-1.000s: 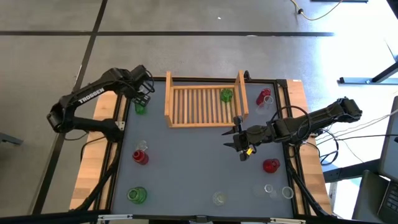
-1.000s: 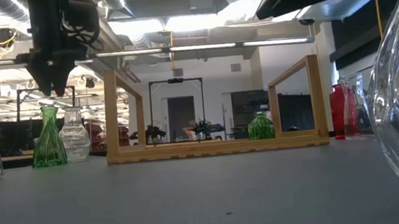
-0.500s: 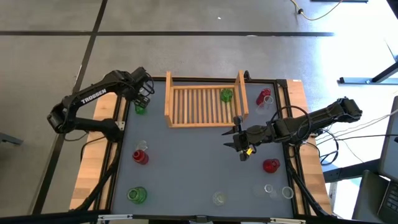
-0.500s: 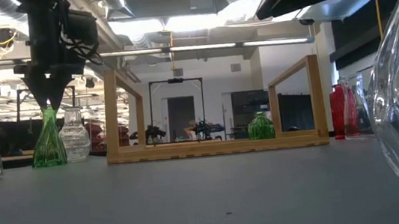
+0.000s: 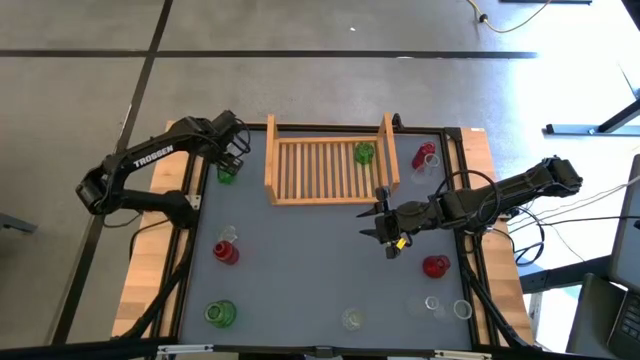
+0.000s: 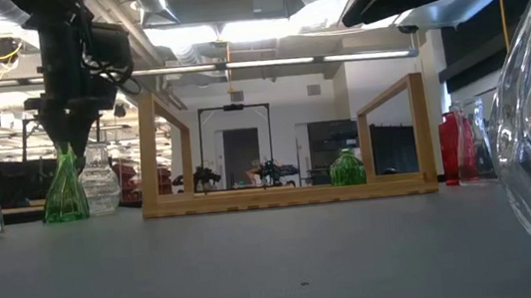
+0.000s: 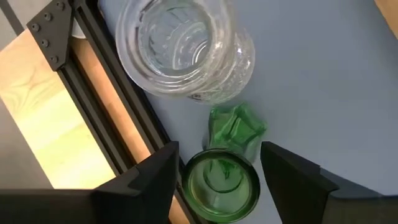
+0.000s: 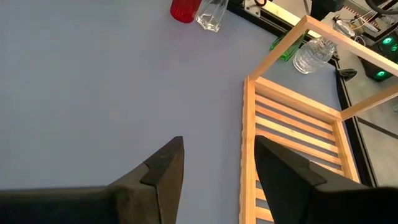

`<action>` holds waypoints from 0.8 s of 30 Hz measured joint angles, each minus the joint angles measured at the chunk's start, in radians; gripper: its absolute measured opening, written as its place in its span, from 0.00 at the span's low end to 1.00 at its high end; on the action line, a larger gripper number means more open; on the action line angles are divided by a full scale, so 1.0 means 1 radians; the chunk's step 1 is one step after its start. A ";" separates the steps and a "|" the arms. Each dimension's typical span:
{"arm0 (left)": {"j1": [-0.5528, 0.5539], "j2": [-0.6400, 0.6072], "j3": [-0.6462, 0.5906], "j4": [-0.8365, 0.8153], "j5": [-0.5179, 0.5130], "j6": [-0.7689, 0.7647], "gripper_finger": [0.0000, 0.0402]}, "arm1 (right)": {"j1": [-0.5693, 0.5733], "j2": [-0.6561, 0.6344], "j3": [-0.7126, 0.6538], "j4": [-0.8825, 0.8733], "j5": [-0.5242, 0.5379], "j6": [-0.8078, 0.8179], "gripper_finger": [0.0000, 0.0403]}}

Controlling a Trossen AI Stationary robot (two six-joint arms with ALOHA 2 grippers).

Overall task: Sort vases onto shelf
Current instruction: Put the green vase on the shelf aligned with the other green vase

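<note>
My left gripper (image 5: 228, 158) (image 6: 68, 143) is open at the table's far left. Its fingers stand on either side of the mouth of a green cone-shaped vase (image 7: 222, 183) (image 6: 64, 195) without visibly touching it. That vase stands upright on its base on the grey mat, next to a clear ribbed vase (image 7: 186, 50) (image 6: 100, 182). The wooden shelf (image 5: 330, 170) lies at the far middle, and a small green vase (image 5: 363, 153) (image 6: 347, 169) stands inside it near its right board. My right gripper (image 5: 385, 226) (image 8: 217, 168) is open above the mat, just in front of the shelf's right corner.
Other vases stand around the mat: a red one (image 5: 425, 157) right of the shelf, a red one (image 5: 435, 266) near the right edge, clear ones (image 5: 447, 306) (image 5: 351, 319) at the near edge, a green one (image 5: 220, 313) near left, and a red and clear pair (image 5: 226, 250) at the left. A black frame rail (image 7: 118, 112) runs beside the green vase.
My left gripper has come down from above the green cone vase until its open fingers flank the vase's neck and mouth. The right arm and all the vases have kept still.
</note>
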State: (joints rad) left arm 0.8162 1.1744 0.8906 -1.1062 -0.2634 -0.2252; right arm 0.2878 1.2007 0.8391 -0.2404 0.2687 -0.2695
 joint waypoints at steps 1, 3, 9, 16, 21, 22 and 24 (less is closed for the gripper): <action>0.000 0.000 0.000 -0.001 0.000 0.000 0.54 | 0.000 0.000 0.000 0.003 0.000 0.000 0.45; 0.000 0.000 0.000 -0.003 0.000 0.000 0.51 | 0.000 0.000 0.000 0.005 0.000 0.000 0.45; 0.000 0.000 0.000 -0.007 0.037 0.002 0.39 | 0.000 0.000 0.000 0.004 0.000 0.000 0.45; 0.000 -0.001 0.001 -0.009 0.042 0.020 0.37 | 0.000 0.000 0.000 0.004 0.000 0.000 0.45; 0.000 -0.004 0.001 -0.026 0.047 0.026 0.40 | 0.000 0.000 0.000 0.004 0.000 0.000 0.45; -0.001 -0.009 0.001 -0.030 0.050 0.026 0.40 | 0.000 0.000 0.000 0.004 0.000 0.000 0.45; -0.007 -0.020 0.001 -0.033 0.059 0.025 0.39 | 0.000 0.000 0.000 0.004 0.000 0.000 0.45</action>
State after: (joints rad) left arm 0.8088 1.1548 0.8913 -1.1390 -0.2047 -0.1997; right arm 0.2878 1.2007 0.8391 -0.2359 0.2691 -0.2699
